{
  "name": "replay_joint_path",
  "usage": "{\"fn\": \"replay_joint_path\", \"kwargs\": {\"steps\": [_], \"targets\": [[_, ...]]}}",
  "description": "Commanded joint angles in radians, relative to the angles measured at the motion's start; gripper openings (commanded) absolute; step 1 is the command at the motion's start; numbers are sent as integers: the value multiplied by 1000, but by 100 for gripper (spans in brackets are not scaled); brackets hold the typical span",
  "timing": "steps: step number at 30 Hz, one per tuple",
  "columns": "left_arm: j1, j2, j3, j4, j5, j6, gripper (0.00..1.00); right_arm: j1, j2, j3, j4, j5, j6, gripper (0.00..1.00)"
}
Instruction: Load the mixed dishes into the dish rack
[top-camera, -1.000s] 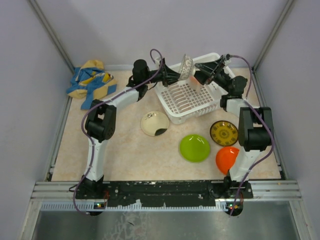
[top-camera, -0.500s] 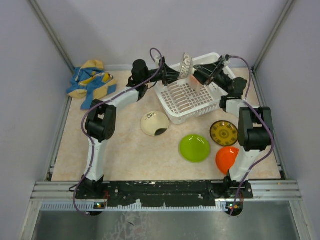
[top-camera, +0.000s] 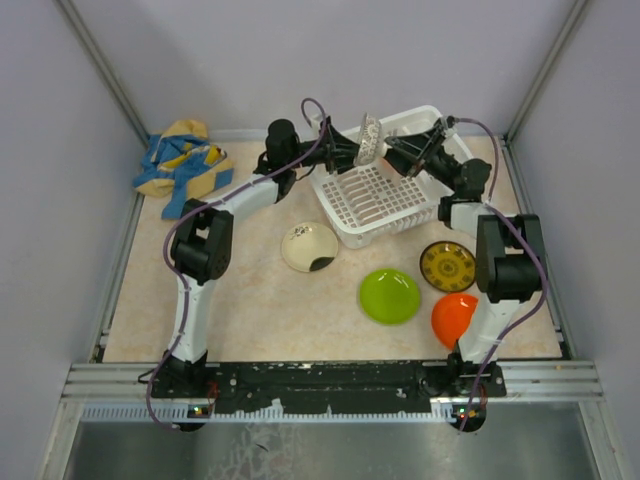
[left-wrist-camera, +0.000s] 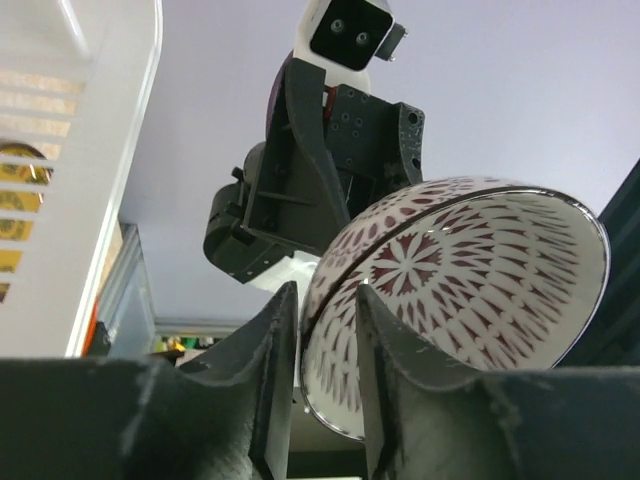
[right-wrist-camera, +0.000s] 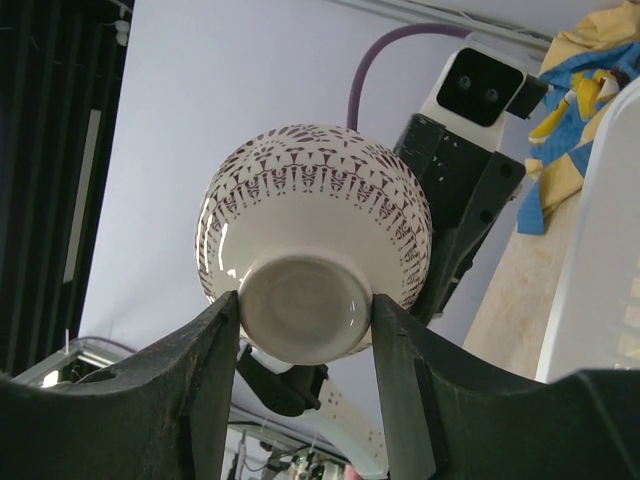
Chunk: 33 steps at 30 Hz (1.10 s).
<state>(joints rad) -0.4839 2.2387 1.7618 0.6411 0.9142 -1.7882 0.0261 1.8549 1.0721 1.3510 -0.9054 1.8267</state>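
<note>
The small white patterned bowl (top-camera: 370, 135) hangs on edge above the far side of the dish rack (top-camera: 352, 236). My left gripper (top-camera: 355, 148) is opening at its rim, one finger inside and one outside; the left wrist view shows the bowl (left-wrist-camera: 470, 270) in this gripper (left-wrist-camera: 327, 330). My right gripper (top-camera: 392, 150) meets the bowl from the other side. In the right wrist view its fingers (right-wrist-camera: 305, 305) press both sides of the bowl's foot (right-wrist-camera: 305, 310). The cream plate (top-camera: 309, 246), lime-green plate (top-camera: 390, 296), brown-yellow plate (top-camera: 447, 266) and orange plate (top-camera: 455, 316) lie on the table. The pink cup is hidden.
The blue and yellow cloth (top-camera: 182, 165) lies bunched at the far left, also seen in the right wrist view (right-wrist-camera: 590, 60). The rack's white wall shows in the left wrist view (left-wrist-camera: 90, 150) and the right wrist view (right-wrist-camera: 600, 250). Metal frame posts and grey walls enclose the table.
My right gripper has closed on the bowl and now has its fingers on the foot. My left gripper has begun to open to let go of the bowl.
</note>
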Motion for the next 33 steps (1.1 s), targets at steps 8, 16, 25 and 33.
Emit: {"fn": "replay_joint_path", "kwargs": {"steps": [8, 16, 25, 33], "targets": [[8, -36, -3, -125, -6, 137, 77, 3, -33, -21, 61, 28, -10, 5], [40, -90, -25, -239, -49, 245, 100, -35, -34, -32, 27, 21, -35, 4], [59, -106, 152, -470, -107, 436, 100, -82, -107, -15, -454, -42, -391, 3], [90, -151, 159, -540, -142, 506, 100, -86, -145, 147, -1109, 33, -907, 1]]}}
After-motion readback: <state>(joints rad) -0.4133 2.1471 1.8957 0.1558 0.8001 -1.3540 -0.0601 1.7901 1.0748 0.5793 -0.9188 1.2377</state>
